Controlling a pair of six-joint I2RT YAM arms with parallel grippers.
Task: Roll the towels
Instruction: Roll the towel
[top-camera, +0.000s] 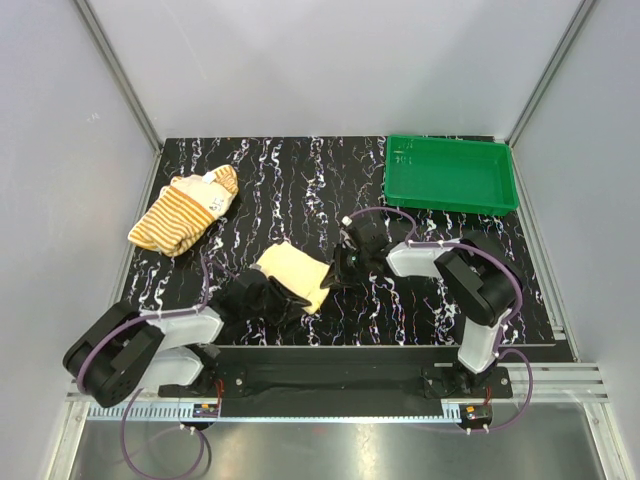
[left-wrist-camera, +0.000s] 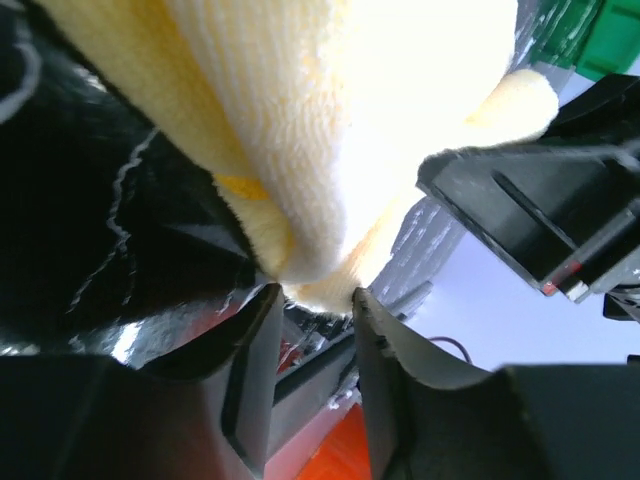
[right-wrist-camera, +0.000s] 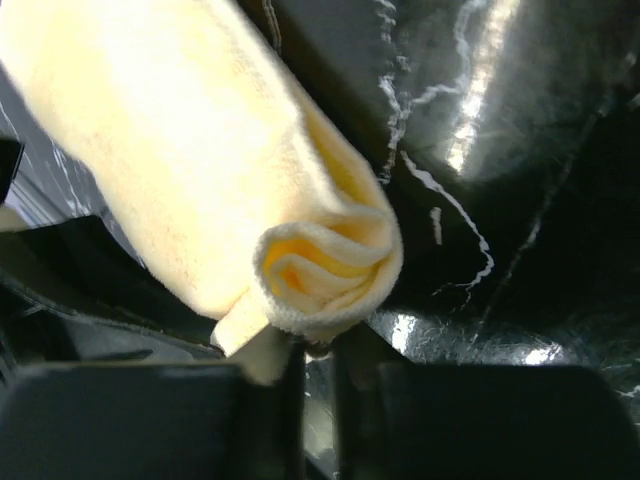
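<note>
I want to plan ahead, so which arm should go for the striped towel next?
Left. The striped towel lies at the table's far left, on the left arm's side; the right end effector is across the yellow towel, farther away.

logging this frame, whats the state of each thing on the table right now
yellow towel: partly rolled, an end held at the right pincer
striped towel: crumpled, unrolled, far left, untouched
green tray: upright at far right, nothing seen in it
left pincer: open at the yellow towel's edge
right pincer: shut on the rolled end
</note>
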